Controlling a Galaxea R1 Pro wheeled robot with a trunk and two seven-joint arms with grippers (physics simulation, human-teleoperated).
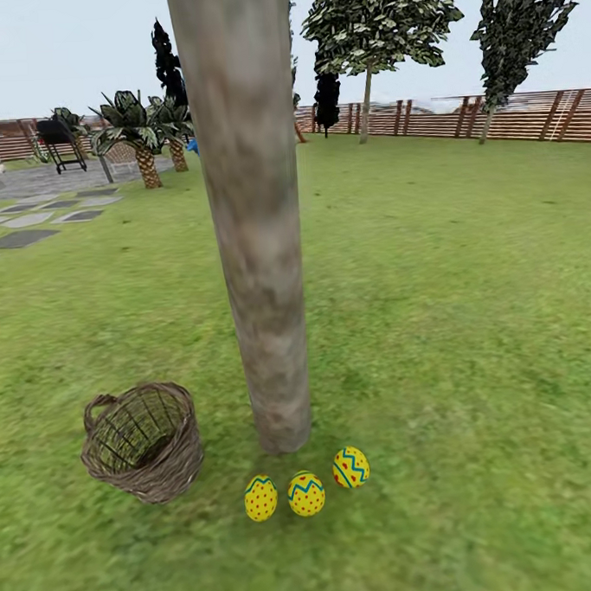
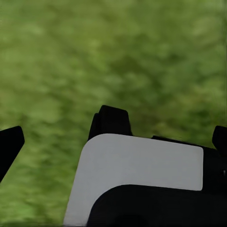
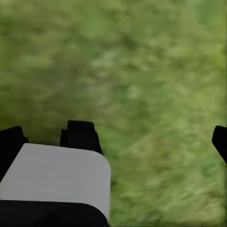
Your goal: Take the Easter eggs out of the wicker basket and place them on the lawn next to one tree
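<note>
Three yellow Easter eggs with red dots and blue zigzags lie on the lawn [image 1: 470,321] in a short row at the foot of the thick pale tree [image 1: 256,245]: one egg [image 1: 260,497], a second egg [image 1: 306,493] and a third egg [image 1: 350,467]. To the left of the trunk, the brown wicker basket [image 1: 171,475] lies tilted, its inside empty. In the left wrist view, my left gripper [image 2: 114,142] hangs over blurred grass, open, with nothing between its fingers. My right gripper [image 3: 116,142] is likewise open above grass.
Grey paving slabs [image 1: 32,224] lie at the far left, with short palms [image 1: 140,135] and a black cart [image 1: 60,139] behind them. A slatted wooden fence [image 1: 511,118] and thin leafy trees [image 1: 368,32] close the back. Wide grass stretches right of the trunk.
</note>
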